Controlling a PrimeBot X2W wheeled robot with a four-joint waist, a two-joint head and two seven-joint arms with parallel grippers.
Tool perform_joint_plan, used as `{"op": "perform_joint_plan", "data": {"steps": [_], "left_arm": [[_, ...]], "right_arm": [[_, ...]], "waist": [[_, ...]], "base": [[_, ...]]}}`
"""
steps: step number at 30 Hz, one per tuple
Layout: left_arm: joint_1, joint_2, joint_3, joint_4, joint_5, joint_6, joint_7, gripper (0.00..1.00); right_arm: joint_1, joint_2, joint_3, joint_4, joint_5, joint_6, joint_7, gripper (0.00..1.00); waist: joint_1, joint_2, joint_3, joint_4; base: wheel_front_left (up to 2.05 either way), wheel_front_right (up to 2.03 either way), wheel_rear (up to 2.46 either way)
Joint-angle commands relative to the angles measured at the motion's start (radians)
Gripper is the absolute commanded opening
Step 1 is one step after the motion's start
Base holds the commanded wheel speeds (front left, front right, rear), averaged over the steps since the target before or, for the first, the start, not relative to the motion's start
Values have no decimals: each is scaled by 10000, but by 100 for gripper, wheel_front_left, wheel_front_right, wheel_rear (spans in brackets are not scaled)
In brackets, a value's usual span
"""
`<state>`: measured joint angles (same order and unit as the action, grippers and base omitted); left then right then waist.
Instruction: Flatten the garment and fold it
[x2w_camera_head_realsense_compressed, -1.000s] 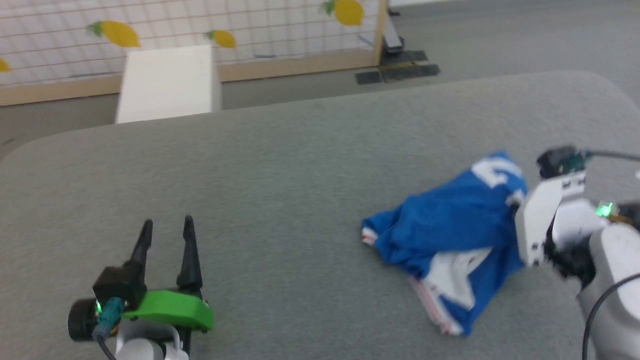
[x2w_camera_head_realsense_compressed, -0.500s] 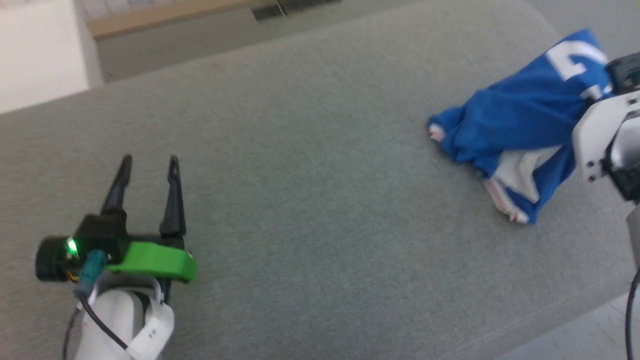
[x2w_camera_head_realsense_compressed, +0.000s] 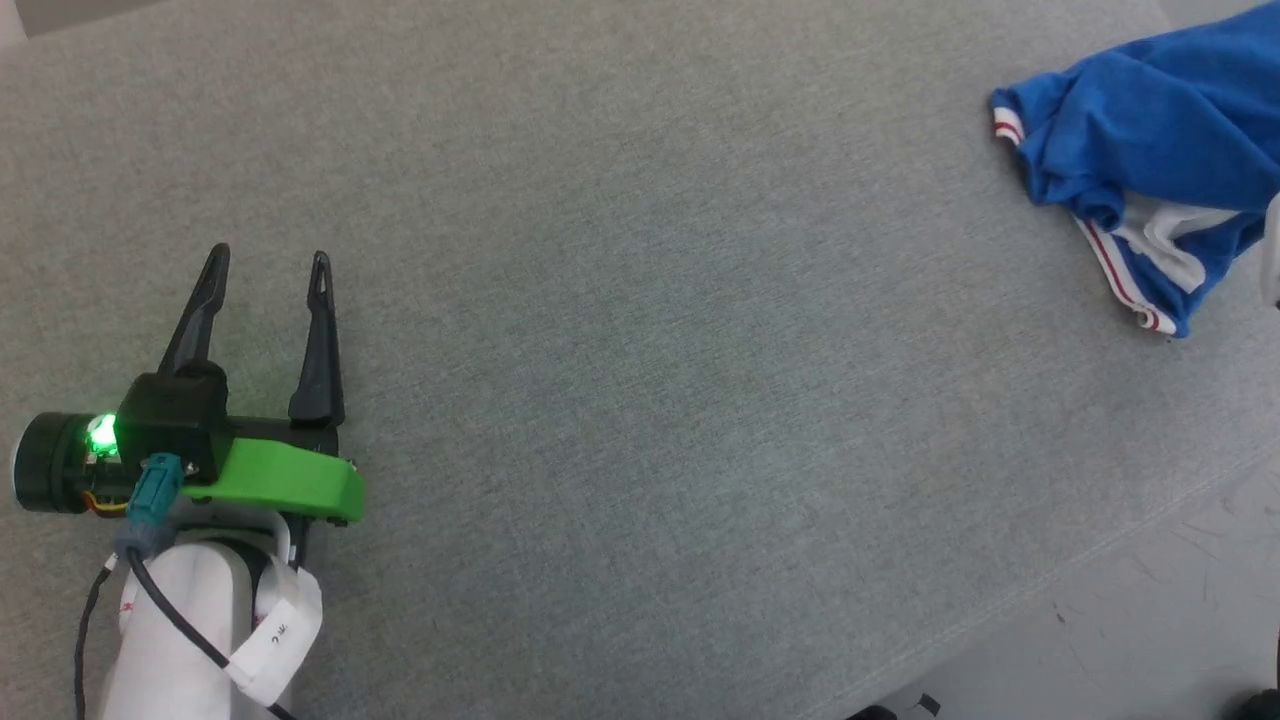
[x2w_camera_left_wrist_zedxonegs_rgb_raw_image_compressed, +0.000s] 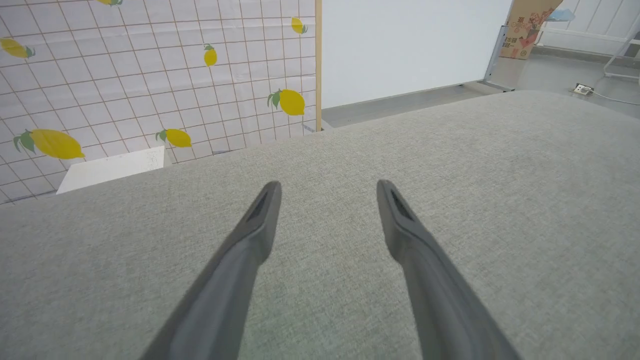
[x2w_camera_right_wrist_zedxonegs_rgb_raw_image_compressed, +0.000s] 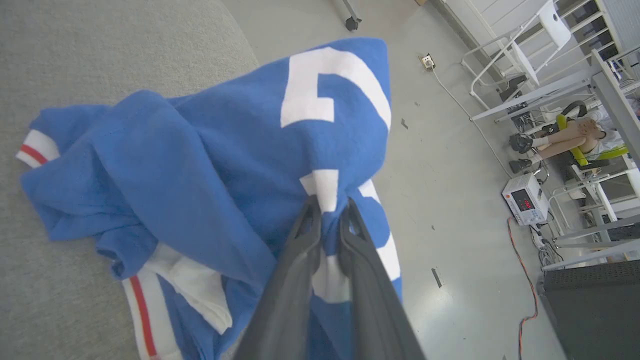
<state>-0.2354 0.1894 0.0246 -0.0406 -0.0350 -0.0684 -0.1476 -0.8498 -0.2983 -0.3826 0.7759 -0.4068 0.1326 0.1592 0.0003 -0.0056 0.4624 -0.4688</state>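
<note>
**Garment (x2w_camera_head_realsense_compressed: 1140, 140) bunched at the far right of the table, pinched by the right gripper (x2w_camera_right_wrist_zedxonegs_rgb_raw_image_compressed: 327, 202)**

Head view: the blue shirt lies crumpled at the upper right of the grey fabric table (x2w_camera_head_realsense_compressed: 640, 300), partly cut off by the picture's edge. Its white trim with a red stripe faces left, toward the table's middle. The left gripper (x2w_camera_head_realsense_compressed: 269, 254) hovers at the lower left, well apart from the shirt, with bare cloth between them. Pale floor (x2w_camera_head_realsense_compressed: 1150, 620) shows beyond the table's lower right edge.

Left wrist view: the two dark fingers stand wide apart over the bare table, holding nothing. Beyond the far edge stand a lemon-patterned screen (x2w_camera_left_wrist_zedxonegs_rgb_raw_image_compressed: 125, 75), a white box (x2w_camera_left_wrist_zedxonegs_rgb_raw_image_compressed: 110, 167) and a white board (x2w_camera_left_wrist_zedxonegs_rgb_raw_image_compressed: 400, 45).

Right wrist view: the fingers are drawn nearly together, clamped on a fold of blue cloth at a white printed numeral. Part of the shirt hangs lifted from that pinch, and the rest trails on the table. Behind it lie a wall socket (x2w_camera_right_wrist_zedxonegs_rgb_raw_image_compressed: 426, 61), a small meter (x2w_camera_right_wrist_zedxonegs_rgb_raw_image_compressed: 522, 199) and an orange cable (x2w_camera_right_wrist_zedxonegs_rgb_raw_image_compressed: 522, 300).
</note>
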Motion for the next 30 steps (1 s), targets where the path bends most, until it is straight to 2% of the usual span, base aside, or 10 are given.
{"op": "perform_joint_plan", "data": {"steps": [1, 2, 3, 10, 15, 19, 22, 26, 30], "left_arm": [[-3, 49, 30, -45, -27, 57, -14, 100], [26, 38, 21, -26, -45, 65, -39, 100], [69, 7, 12, 23, -81, 78, -87, 100], [526, -467, -125, 763, -449, 172, -627, 100], [997, -838, -219, 1448, -818, 217, -951, 100], [1279, -1048, -300, 1869, -1127, 219, -1077, 100], [1359, -1142, -347, 2114, -1298, 200, -1120, 100], [1453, -1222, -445, 2223, -1393, 169, -1136, 100], [1601, -1285, -462, 2197, -1482, 167, -1139, 100]], "right_arm": [[-202, 69, -296, 92, -206, -19, -156, 4], [-201, 89, -493, 167, -336, -19, -216, 42], [-181, 104, -707, 262, -516, -19, -249, 98], [152, 36, -1816, 308, -1155, -19, -479, 100], [682, 196, -1693, 153, -466, -19, -1631, 100], [1426, 425, -970, -202, 695, -19, -2807, 100], [2245, 554, 6, -790, 1819, -19, -3567, 100], [3551, 586, 1363, -2093, 3309, -19, -3978, 100], [4977, 464, 2201, -3578, 4447, -19, -4096, 100]], "waist": [[-3, 56, 19, 184], [-3, 56, -45, 254], [-3, 56, -152, 339], [-3, 56, -1369, 987], [-3, 56, -2541, 1587], [-3, 56, -3301, 2149], [-3, 56, -3712, 2610], [-3, 56, -4120, 3145], [-3, 56, -4429, 3667]], "base": [[0, 0, 0], [0, 0, 0], [0, 0, 0], [0, 0, 0], [0, 0, 0], [0, 0, 0], [0, 0, 0], [0, 0, 0], [0, 0, 0]]}}
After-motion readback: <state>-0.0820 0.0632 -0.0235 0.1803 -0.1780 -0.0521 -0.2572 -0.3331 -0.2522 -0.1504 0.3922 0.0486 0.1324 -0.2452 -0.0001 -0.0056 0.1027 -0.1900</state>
